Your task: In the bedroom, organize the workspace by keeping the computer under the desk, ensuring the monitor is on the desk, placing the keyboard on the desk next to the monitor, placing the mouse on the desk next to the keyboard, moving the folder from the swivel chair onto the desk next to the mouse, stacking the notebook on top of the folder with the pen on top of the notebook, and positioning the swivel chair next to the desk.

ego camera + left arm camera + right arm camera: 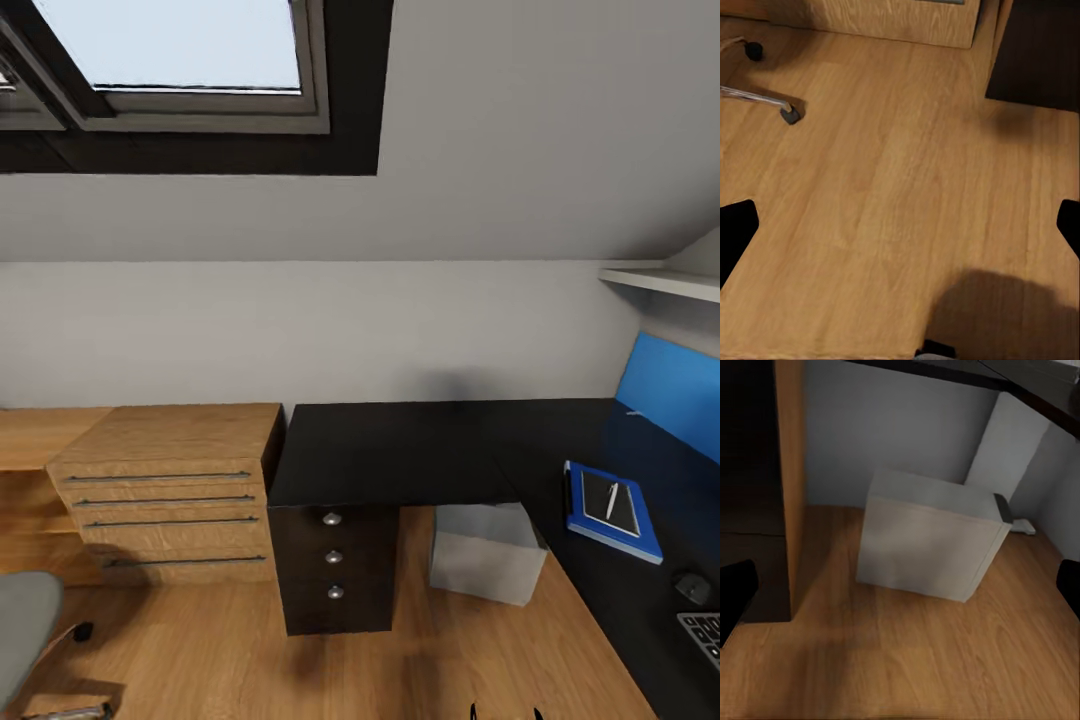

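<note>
From the head camera I look down on a black L-shaped desk (400, 445) set against the wall under a sloped ceiling and a skylight (180, 50). The computer (488, 552), a pale grey box, stands on the wooden floor (300, 670) under the desk, just beside the black drawer unit (335, 570). Ahead of my right gripper (900, 585) that same computer sits upright on the floor, apart from the fingers, with the dark drawer unit's side off to one flank. The right fingertips (735, 592) show as dark tips at both edges of the wrist picture, spread wide with nothing between them.

On the desk's right wing lies the blue folder (650, 545), the dark notebook (610, 503) stacked on it and the white pen (611, 500) on top of the notebook. Nearer to me on the same wing sit the mouse (693, 587) and, at the frame's edge, a corner of the keyboard (705, 635). A blue panel (670, 390) stands against the wall behind them.

My left gripper (900, 225) points down at bare floor, its fingertips (736, 229) also spread wide and empty. Beyond it I see a chrome leg and castor of the swivel chair (765, 97), whose grey seat shows at the lower left of the head view. A light wooden dresser (170, 490) stands left of the desk.
</note>
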You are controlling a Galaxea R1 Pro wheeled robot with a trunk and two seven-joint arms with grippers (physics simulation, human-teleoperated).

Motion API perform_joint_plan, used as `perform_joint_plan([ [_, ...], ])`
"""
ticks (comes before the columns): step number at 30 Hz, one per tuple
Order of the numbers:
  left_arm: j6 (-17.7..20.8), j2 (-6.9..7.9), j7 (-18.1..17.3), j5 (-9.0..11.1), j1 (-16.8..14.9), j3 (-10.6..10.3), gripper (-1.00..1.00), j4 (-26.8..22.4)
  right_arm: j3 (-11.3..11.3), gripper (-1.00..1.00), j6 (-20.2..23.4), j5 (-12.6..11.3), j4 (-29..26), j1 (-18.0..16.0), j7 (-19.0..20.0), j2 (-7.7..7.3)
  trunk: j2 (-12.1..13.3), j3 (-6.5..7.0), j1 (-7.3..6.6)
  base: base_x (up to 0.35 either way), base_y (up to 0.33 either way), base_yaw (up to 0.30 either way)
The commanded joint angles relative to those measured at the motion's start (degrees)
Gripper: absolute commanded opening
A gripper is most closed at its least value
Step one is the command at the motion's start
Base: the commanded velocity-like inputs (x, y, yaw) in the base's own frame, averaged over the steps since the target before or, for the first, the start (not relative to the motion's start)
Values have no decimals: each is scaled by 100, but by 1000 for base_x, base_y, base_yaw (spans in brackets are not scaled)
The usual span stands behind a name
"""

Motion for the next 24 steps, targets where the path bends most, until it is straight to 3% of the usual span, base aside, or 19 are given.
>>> perform_joint_plan([
  [1,-2,0,-23,-47,2,57,100,-8,49,100,-20,-37,13,-6,-17,4,-5,-6,-3,-332,0,280],
  [12,6,0,-23,-41,2,63,100,-8,43,100,-20,-38,13,-6,-24,0,-5,-6,-3,-323,-7,284],
  [24,8,-11,-23,-42,2,55,100,-8,43,100,-20,-31,13,-6,-20,1,-5,-6,-3,-27,-65,287],
])
